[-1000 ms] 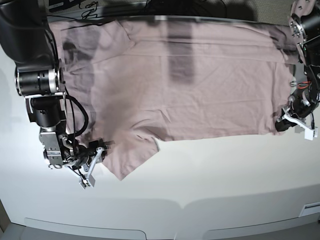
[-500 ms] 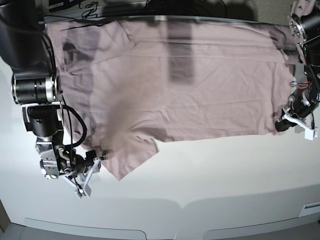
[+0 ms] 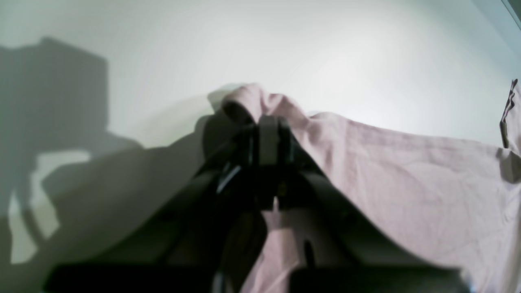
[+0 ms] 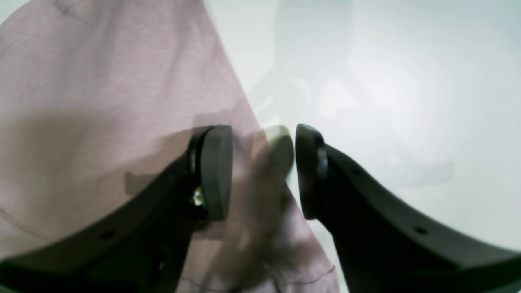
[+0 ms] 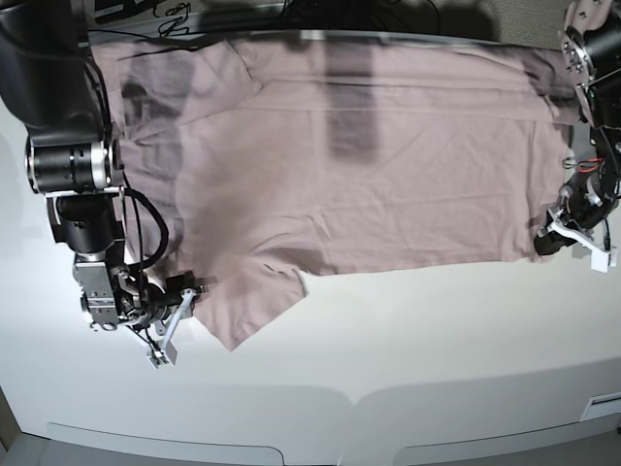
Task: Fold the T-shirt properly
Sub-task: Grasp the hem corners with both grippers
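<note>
Comparing with a second ago: the right gripper [image 5: 175, 325], jaws apart and empty, has wavered beside the T-shirt [image 5: 369, 175] sleeve at 7 o'clock on the counter [image 5: 437, 349]. Left gripper [image 5: 548, 236] stays clamped on the hem, 3 o'clock. Folding already begun.

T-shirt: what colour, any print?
Plain dusty mauve-pink T-shirt, no print visible; clearest in the base view.

My view: a plain white table [image 5: 437, 340] under bright light.
I see soft grey shadows and dark cables [image 5: 175, 15] at its far edge.
</note>
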You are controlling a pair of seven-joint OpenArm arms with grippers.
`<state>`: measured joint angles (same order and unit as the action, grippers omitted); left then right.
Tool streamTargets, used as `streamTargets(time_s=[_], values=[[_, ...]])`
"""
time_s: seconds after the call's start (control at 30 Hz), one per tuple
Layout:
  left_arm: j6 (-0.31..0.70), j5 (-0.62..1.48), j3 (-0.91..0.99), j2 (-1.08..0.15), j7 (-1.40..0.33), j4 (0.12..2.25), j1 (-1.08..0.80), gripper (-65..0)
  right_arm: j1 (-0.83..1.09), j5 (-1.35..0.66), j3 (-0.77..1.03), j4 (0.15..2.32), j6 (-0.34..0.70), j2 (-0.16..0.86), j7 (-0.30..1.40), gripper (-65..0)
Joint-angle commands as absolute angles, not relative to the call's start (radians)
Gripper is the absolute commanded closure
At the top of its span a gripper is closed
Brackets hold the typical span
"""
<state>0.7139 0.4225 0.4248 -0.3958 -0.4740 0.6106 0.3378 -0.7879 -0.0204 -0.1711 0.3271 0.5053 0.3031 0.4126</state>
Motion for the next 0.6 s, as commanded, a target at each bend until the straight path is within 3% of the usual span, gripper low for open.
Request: streamTargets(time_s=[0.0,0.23,0.37,0.57], values=[[0.698,0.393,0.424,-0.41,-0.5,0.615,0.346,0.0,-0.802,0.009,-0.17,0.329,0.49,0.313,0.43,-25.7],[0.698,0.393,0.424,-0.41,-0.501,0.615,0.346,0.0,-0.795,-0.011,-0.171,0.329,0.602,0.303,0.556,-25.4],[0.698,0.393,0.424,-0.41,-0.504,0.615,0.346,0.0,-0.795,-0.068,-0.171,0.329,0.638,0.296,0.594,-15.4],[0.698,0.393,0.424,-0.41,-0.508,0.615,0.346,0.0,-0.795,-0.056,-0.171,0.329,0.642,0.294,0.616,-7.8]])
